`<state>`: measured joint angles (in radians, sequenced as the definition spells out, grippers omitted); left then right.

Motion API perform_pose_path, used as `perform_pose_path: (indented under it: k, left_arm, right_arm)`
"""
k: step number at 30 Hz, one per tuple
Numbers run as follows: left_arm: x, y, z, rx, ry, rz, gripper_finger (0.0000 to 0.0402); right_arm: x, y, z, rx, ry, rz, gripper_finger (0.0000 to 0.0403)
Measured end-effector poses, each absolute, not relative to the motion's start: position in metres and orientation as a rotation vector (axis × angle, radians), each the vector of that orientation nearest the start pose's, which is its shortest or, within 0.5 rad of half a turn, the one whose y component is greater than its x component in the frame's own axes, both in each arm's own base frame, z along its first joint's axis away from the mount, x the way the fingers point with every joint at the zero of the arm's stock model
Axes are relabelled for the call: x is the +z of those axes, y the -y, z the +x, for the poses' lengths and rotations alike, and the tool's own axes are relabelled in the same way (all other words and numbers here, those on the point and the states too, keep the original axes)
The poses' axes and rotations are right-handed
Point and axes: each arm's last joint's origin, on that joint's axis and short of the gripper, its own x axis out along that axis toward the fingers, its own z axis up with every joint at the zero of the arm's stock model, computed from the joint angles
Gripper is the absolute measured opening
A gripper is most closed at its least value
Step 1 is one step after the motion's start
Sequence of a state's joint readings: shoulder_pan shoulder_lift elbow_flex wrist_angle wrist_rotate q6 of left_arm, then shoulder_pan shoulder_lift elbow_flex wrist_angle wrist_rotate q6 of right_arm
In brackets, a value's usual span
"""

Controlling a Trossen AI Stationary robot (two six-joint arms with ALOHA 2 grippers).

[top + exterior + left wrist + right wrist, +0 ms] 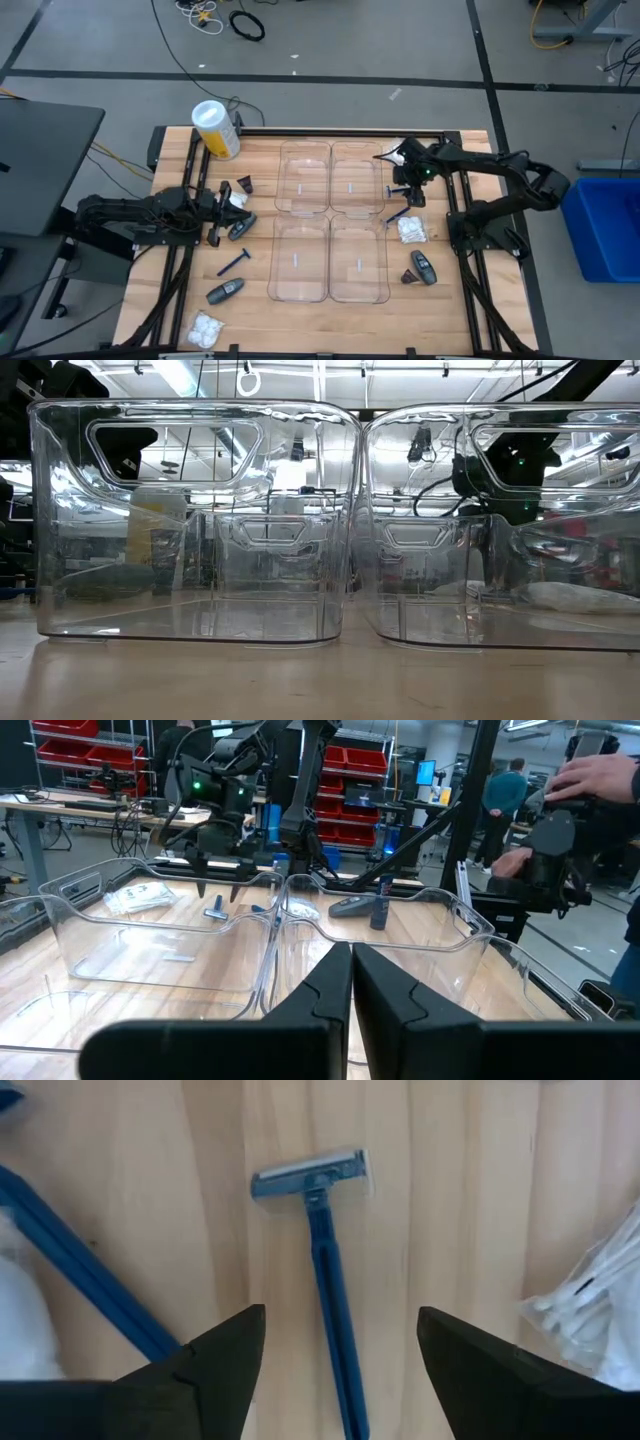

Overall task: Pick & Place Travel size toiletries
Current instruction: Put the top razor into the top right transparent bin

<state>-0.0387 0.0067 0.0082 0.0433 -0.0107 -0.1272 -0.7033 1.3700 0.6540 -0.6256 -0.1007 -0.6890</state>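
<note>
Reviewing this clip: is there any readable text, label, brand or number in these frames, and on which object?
No text can be read in any view.
Yellow-and-white cylinder: any print on it is too small to make out.
White packets: no legible marking.
Blue razor under the open right gripper: no brand visible.
Clear trays: unmarked.
Red bins behind: labels unreadable.

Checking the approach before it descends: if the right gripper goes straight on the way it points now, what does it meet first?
Most likely the blue razor: the right gripper is open, with the razor's handle lying on the wooden table between its fingers. How far above it the gripper stands is unclear.
</note>
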Motion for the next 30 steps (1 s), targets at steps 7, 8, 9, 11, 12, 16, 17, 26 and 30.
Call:
perform_pose_path:
  k: [7,8,9,11,12,16,17,26,30]
  left_arm:
    - [0.17,0.003,0.097,-0.031,0.043,-0.129,0.0022]
    - [0.17,0.003,0.097,-0.031,0.043,-0.128,0.0022]
    - [0.17,0.003,0.097,-0.031,0.043,-0.128,0.0022]
    - [0.17,0.004,0.097,-0.031,0.043,-0.128,0.0022]
    - [0.17,0.003,0.097,-0.031,0.043,-0.128,0.0022]
    - [0.17,0.004,0.097,-0.031,0.043,-0.128,0.0022]
    - [0.17,0.003,0.097,-0.031,0.043,-0.128,0.0022]
    - [0.17,0.004,0.097,-0.031,0.043,-0.128,0.0022]
    - [0.17,0.003,0.097,-0.031,0.043,-0.128,0.0022]
  right_arm:
    - [0.145,0.138,0.167,-0.041,-1.355,-0.04,0.0249]
    - [0.144,0.138,0.167,-0.038,-1.358,-0.04,0.0246]
    - [0.143,0.138,0.167,-0.035,-1.363,-0.038,0.0244]
    - [0.142,0.139,0.168,-0.036,-1.369,-0.039,0.024]
    - [0.141,0.139,0.168,-0.042,-1.374,-0.044,0.0239]
    - [0.139,0.141,0.169,-0.05,-1.368,-0.052,0.0233]
    - [0.139,0.141,0.17,-0.049,-1.369,-0.051,0.0231]
    - [0.135,0.142,0.171,-0.042,-1.375,-0.044,0.0207]
    - [0.135,0.142,0.171,-0.041,-1.376,-0.043,0.0188]
